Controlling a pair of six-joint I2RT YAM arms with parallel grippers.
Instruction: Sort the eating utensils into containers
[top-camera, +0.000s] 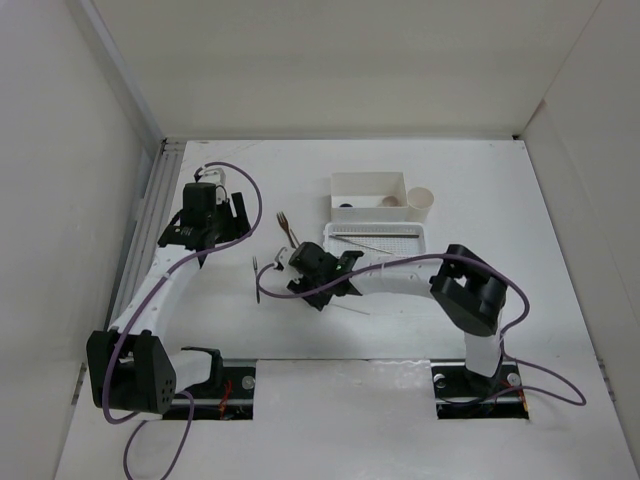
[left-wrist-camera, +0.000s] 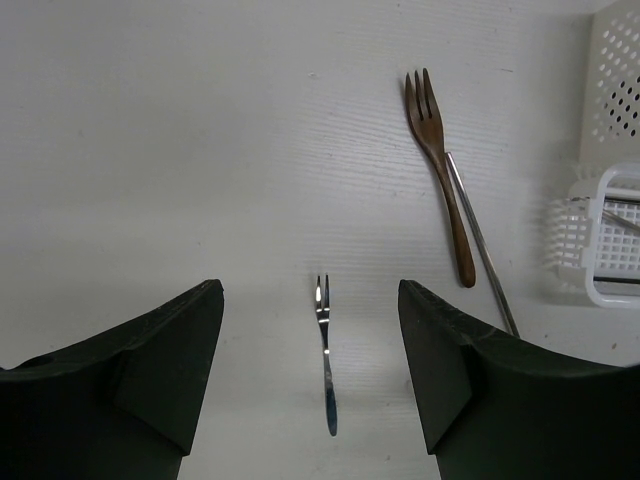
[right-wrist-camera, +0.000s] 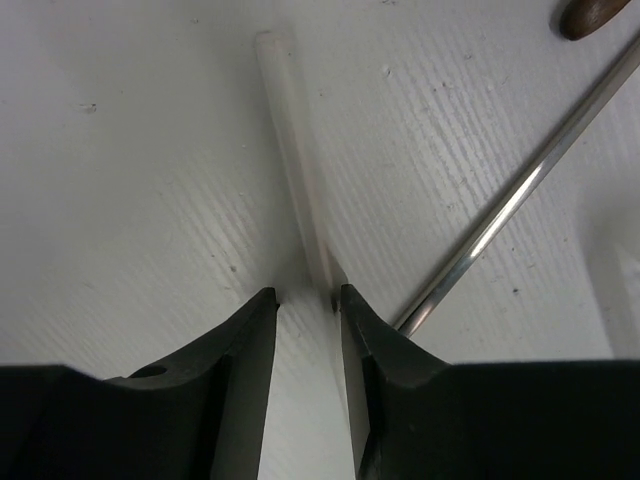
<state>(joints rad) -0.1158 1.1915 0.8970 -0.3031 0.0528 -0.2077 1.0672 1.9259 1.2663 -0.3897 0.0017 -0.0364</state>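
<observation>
A: Biggest first. The white box (top-camera: 370, 177)?
B: Well beyond the right claw (right-wrist-camera: 305, 295), at the far side of the table (top-camera: 480, 180). The perforated basket (top-camera: 412, 238) sits between the box and that claw, with a thin stick (top-camera: 372, 245) lying in it. The round cup (top-camera: 420, 199) is just beside the box, on its right.
A: Right claw's state?
B: Narrow. Jaws low at the table, one either side of a whitish chopstick (right-wrist-camera: 292, 150) running straight out ahead. The right finger looks to touch it, and there's a sliver of gap at the left one. Clamped or not, cannot tell.
A: Around it?
B: A silvery chopstick (right-wrist-camera: 520, 190) slants off to the claw's right, apart from the whitish one. The brown fork (left-wrist-camera: 438, 160) is ahead and right, only its handle end showing.
A: Left claw (left-wrist-camera: 310, 300)?
B: Wide, holding nothing, hanging above the table. A small silvery fork (left-wrist-camera: 324, 350) lies flat below, between the fingers, tines pointing away.
</observation>
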